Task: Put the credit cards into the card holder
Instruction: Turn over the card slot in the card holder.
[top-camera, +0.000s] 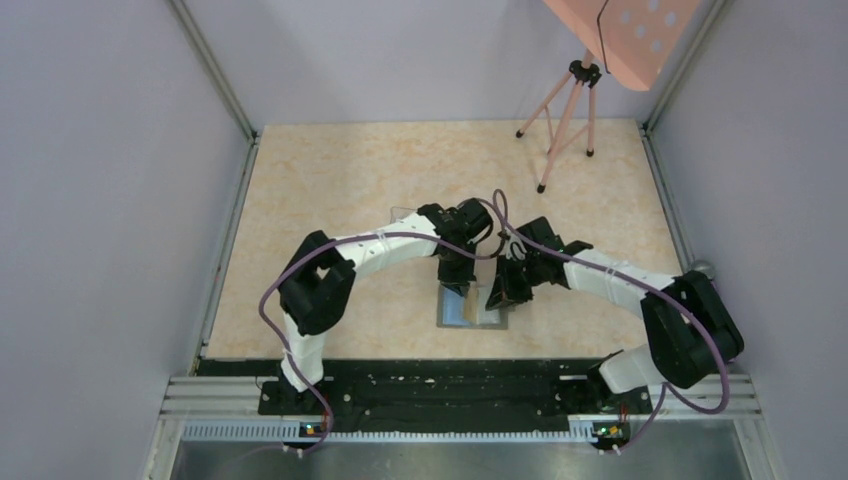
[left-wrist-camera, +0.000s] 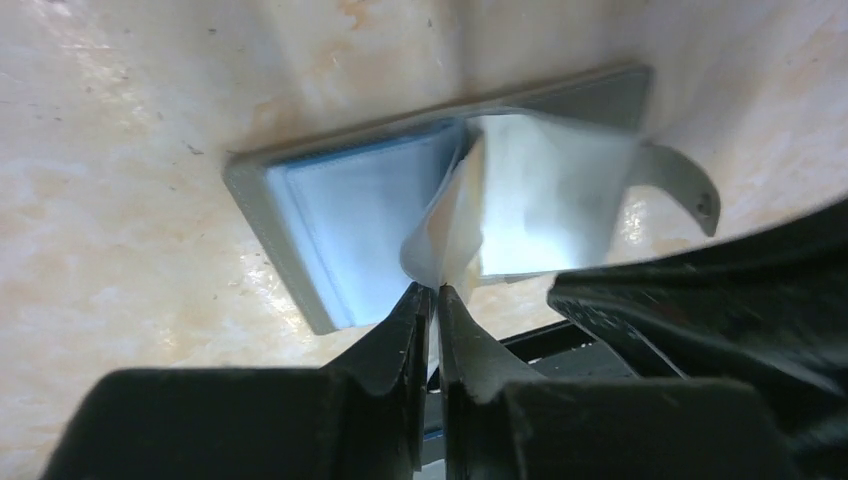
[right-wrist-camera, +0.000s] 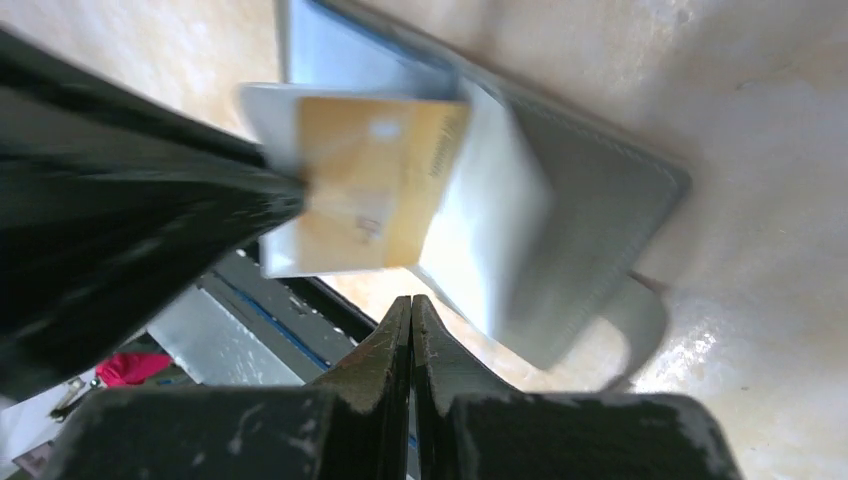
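Over the card holder, left gripper pinching credit card — right gripper closed

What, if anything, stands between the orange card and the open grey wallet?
Nothing visible does: the orange-yellow plastic card rests against a raised pale inner flap of the open dark grey folding wallet; whether it sits in a slot is unclear.

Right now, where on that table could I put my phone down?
The widest bare patch of the table is the far left, between the left wall rail and the left arm. The far strip left of the tripod is bare too. It is crowded at the near middle, where the left gripper and right gripper hang over the open card holder.
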